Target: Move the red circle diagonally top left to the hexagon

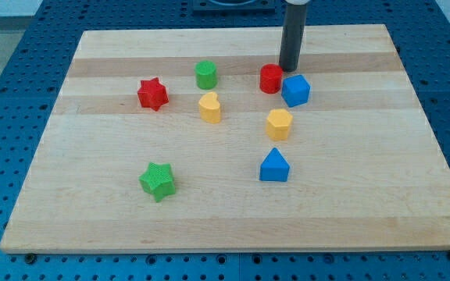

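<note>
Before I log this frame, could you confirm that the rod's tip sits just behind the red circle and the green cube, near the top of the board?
Not quite: the camera view shows my tip just behind the red circle and the blue cube, not a green one, near the top of the board. The rest stands.

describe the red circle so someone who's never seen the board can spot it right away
Start at the dark rod coming down near the top middle of the wooden board; my tip ends there. The red circle sits just to the view's left of the tip, touching or nearly touching the blue block on its right. It is the only round red piece; the other red one is the red star, far left.
</note>
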`<state>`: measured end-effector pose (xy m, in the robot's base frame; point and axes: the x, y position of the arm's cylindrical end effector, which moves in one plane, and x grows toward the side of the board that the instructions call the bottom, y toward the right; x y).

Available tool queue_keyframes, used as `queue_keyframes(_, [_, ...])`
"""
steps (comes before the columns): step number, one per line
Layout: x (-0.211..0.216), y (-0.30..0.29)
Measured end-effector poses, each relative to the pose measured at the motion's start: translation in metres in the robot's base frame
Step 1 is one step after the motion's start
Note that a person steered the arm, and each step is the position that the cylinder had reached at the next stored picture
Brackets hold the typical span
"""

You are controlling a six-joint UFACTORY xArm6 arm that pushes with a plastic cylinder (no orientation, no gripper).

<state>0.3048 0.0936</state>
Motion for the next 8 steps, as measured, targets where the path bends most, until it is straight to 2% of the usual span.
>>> queue_keyframes(2, [0.023, 0.000])
queue_keyframes(5, [0.023, -0.023])
queue_keyframes(6, [-0.021, -0.044])
queue_keyframes(7, [-0.048, -0.098])
queue_keyframes(8, [-0.051, -0.176])
